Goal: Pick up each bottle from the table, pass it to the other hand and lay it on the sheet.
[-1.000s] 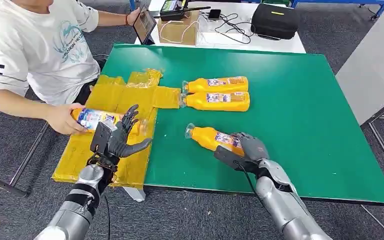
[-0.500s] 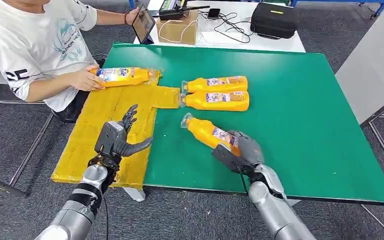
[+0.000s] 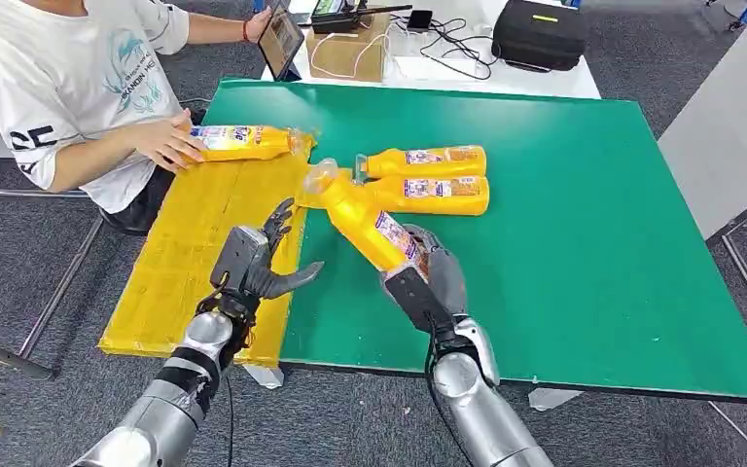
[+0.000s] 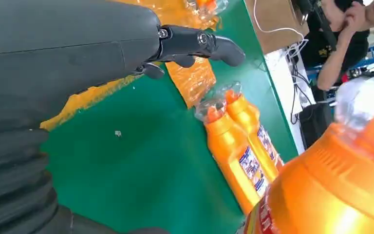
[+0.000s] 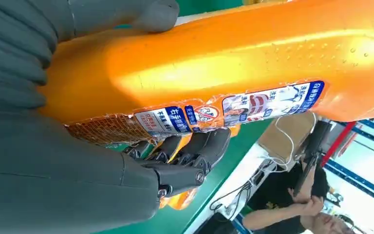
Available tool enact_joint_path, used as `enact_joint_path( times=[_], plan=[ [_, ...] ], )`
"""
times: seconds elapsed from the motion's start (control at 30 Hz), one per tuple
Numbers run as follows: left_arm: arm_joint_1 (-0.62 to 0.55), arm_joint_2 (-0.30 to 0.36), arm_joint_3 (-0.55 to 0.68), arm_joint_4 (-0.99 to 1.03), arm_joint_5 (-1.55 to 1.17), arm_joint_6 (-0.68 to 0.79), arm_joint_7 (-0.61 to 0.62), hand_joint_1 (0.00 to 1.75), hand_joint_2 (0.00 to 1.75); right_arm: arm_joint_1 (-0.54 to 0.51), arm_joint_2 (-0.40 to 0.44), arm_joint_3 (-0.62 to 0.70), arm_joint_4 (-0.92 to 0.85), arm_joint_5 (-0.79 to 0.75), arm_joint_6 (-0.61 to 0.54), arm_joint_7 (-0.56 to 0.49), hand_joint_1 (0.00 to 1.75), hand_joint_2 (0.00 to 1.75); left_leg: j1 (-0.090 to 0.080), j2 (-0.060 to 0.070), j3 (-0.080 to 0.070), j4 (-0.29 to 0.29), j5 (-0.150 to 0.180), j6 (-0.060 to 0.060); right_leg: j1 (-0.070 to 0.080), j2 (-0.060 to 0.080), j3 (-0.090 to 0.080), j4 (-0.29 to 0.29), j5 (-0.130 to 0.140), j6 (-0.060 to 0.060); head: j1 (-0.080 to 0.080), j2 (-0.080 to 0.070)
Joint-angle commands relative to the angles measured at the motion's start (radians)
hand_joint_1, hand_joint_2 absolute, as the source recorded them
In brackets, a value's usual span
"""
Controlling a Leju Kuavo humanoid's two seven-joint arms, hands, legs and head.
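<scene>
My right hand (image 3: pixel 426 282) grips an orange bottle (image 3: pixel 362 218) by its base, lifted off the green table (image 3: pixel 584 214) and tilted, its clear cap pointing up and to the left; the same held bottle (image 5: pixel 233 63) fills the right wrist view. My left hand (image 3: pixel 256 265) hovers open, fingers spread, over the edge of the yellow sheet (image 3: pixel 185 253), a short way left of the held bottle. Two more orange bottles (image 3: pixel 422 162) (image 3: pixel 428 196) lie side by side on the table. A person's hand (image 3: pixel 167 143) rests on another orange bottle (image 3: pixel 245 142) lying at the sheet's far end.
A person in a white shirt (image 3: pixel 68 78) sits at the table's left side, holding a tablet (image 3: pixel 279 41). A white table behind carries a cardboard box (image 3: pixel 348 51), cables and a black case (image 3: pixel 543 34). A grey surface (image 3: pixel 729 126) stands to the right.
My right hand has lifted the bottle off the table and swung it left and upward toward my left hand. My left hand shifted slightly right. The person carried a bottle to the sheet's far end.
</scene>
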Motion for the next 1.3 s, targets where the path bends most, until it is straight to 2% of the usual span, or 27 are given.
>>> enact_joint_path(
  times=[0.03, 0.27, 0.4, 0.9, 1.3],
  plan=[
    [-0.053, 0.0, -0.027, 0.081, 0.09, -0.082, 0.027, 0.0, 1.75, -0.07, 0.011, 0.052, 0.068, -0.025, -0.014, -0.011, 1.75, 1.75, 0.001, 0.001, 0.003, 0.001, -0.002, -0.001, 0.001, 0.0, 0.004, 0.001, -0.002, -0.002, 0.0, 0.0],
    [-0.037, 0.002, -0.071, 0.036, 0.254, -0.27, 0.071, 0.0, 1.75, -0.118, 0.041, 0.082, 0.198, -0.064, 0.007, -0.049, 1.75, 1.75, 0.001, 0.001, 0.003, 0.0, -0.001, -0.001, 0.001, 0.0, 0.002, 0.0, -0.001, -0.001, 0.0, 0.0],
    [-0.035, 0.005, -0.086, 0.024, 0.313, -0.323, 0.095, 0.0, 1.75, -0.125, 0.05, 0.093, 0.229, -0.075, 0.022, -0.061, 1.75, 1.75, 0.001, 0.002, 0.003, 0.001, -0.002, -0.001, 0.002, 0.001, 0.003, 0.0, -0.002, -0.002, 0.0, 0.0],
    [-0.075, -0.004, -0.114, 0.076, 0.331, -0.286, 0.098, 0.0, 1.75, -0.123, 0.137, 0.163, 0.316, -0.108, 0.057, -0.107, 1.75, 1.75, 0.002, 0.001, 0.004, 0.001, -0.003, -0.002, 0.002, -0.001, 0.004, 0.001, -0.003, -0.002, 0.0, 0.0],
    [-0.088, -0.008, -0.101, 0.099, 0.347, -0.262, 0.093, 0.0, 1.75, -0.108, 0.146, 0.22, 0.299, -0.082, 0.051, -0.112, 1.75, 1.75, 0.002, -0.001, 0.002, 0.0, -0.002, -0.002, 0.002, -0.002, 0.003, 0.0, -0.002, -0.002, 0.0, 0.0]
  ],
)
